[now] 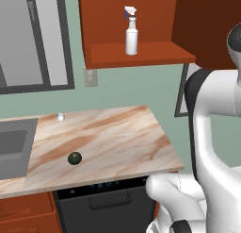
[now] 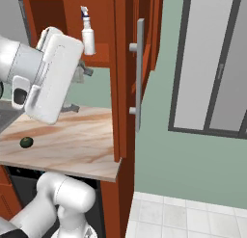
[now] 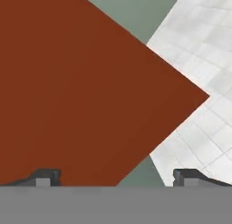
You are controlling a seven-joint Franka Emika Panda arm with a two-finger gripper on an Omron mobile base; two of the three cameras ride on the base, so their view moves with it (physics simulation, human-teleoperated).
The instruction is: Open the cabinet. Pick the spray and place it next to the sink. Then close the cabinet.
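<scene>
Marble counter lies nearest, with a dark green ball on it and the sink at its left end. The hand view gives the gripper, jaws wide apart and empty, facing a red-brown panel. Farther up, the cabinet stands open, the spray upright on its shelf; the right base view adds its door's grey bar handle.

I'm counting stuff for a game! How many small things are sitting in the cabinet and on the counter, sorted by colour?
White: 1, the spray bottle standing upright on the open cabinet shelf.
Dark green: 1, the ball on the marble counter, apart from the sink.
Pale grey: 1, a small round thing on the counter near the sink; too small to name.
Total: 3
</scene>
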